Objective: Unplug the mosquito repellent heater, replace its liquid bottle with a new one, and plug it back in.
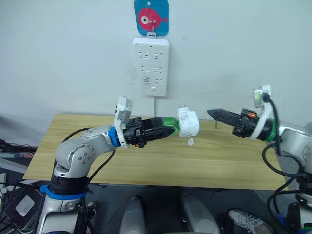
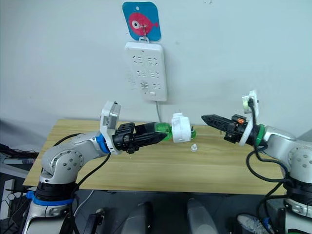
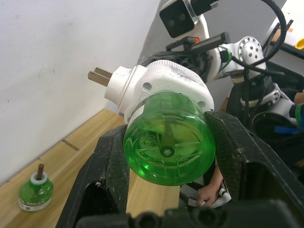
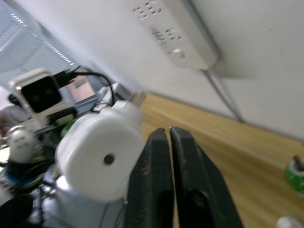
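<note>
The left gripper (image 1: 163, 127) pinches the green bottle (image 3: 168, 142) screwed into the heater (image 1: 187, 122), holding the unit in the air over the table (image 1: 146, 161), below the power strip (image 1: 151, 66); gripping by the bottle leaves the white body and its prongs (image 3: 99, 76) free, which probably suits plugging in or a handover. The right gripper (image 1: 214, 114) hangs just beside the heater, its fingers pressed together, apart from it. Another green bottle (image 3: 35, 191) with a bare wick stands on the table near the wall; a small white cap (image 1: 190, 142) lies under the heater. Which bottle is new I cannot tell; the held bottle's neck is hidden inside the heater.
</note>
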Action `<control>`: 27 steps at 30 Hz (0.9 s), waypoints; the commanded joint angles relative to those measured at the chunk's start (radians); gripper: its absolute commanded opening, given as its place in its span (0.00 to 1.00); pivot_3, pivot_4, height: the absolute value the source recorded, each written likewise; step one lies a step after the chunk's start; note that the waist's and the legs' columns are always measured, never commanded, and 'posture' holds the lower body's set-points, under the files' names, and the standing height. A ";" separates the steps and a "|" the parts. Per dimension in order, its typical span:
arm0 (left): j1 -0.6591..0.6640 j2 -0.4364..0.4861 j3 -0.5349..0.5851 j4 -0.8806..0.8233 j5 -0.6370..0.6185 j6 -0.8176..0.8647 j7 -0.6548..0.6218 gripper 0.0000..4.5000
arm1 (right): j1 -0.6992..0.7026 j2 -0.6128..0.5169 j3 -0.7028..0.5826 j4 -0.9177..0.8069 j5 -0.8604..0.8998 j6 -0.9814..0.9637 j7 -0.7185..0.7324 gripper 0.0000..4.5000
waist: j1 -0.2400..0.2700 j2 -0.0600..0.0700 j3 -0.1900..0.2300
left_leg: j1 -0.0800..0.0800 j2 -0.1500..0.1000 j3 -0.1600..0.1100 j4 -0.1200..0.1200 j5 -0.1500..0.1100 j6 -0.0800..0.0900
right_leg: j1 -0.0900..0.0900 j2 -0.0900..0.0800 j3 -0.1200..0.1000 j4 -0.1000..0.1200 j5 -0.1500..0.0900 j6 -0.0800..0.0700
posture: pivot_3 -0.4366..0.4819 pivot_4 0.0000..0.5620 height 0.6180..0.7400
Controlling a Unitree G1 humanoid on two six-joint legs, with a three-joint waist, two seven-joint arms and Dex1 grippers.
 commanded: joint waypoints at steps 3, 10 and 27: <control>-0.028 0.006 0.019 -0.015 -0.040 0.001 -0.039 0.52 | 0.028 -0.126 -0.028 0.078 0.229 0.120 0.040 0.42 | 0.000 0.000 0.000 | 0.000 0.000 0.000 0.000 0.000 0.000 | 0.000 0.000 0.001 0.000 0.000 0.000 | 0.29 0.39 0.82; -0.035 0.047 -0.010 -0.031 -0.035 0.016 -0.119 0.52 | 0.056 -0.218 0.105 0.090 0.586 0.060 -0.098 0.98 | -0.007 0.000 0.000 | 0.000 0.001 0.001 0.000 0.000 0.000 | 0.000 0.001 0.001 0.000 0.000 0.000 | 0.30 0.39 0.82; -0.040 0.075 -0.053 -0.074 -0.010 0.002 -0.178 0.52 | -0.021 -0.207 0.281 0.046 0.619 0.004 -0.064 1.00 | -0.003 0.000 0.000 | 0.000 0.001 0.000 0.000 0.000 0.000 | 0.000 0.001 0.001 0.000 0.000 0.001 | 0.31 0.39 0.82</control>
